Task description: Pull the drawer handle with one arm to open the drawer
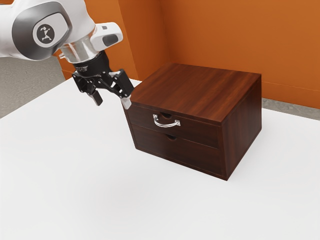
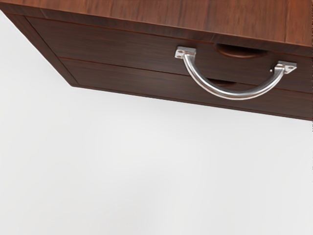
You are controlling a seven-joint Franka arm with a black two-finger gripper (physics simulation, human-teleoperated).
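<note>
Exterior view: the claw (image 1: 112, 100) hangs with its fingers spread wide, holding nothing, just beside the cabinet (image 1: 200, 85) corner nearest the arm. The handle (image 1: 166, 120) sits on the upper drawer (image 1: 200, 133), toward the exterior view's right of the claw and lower. Its long axis runs level along the drawer front. The drawer appears shut. The cabinet corner is the nearest obstruction.

Wrist view: the handle (image 2: 230, 93) stands apart from the hand, with bare worktop (image 2: 146, 171) beneath. The lower drawer (image 2: 137, 81) lies just below the handle
</note>
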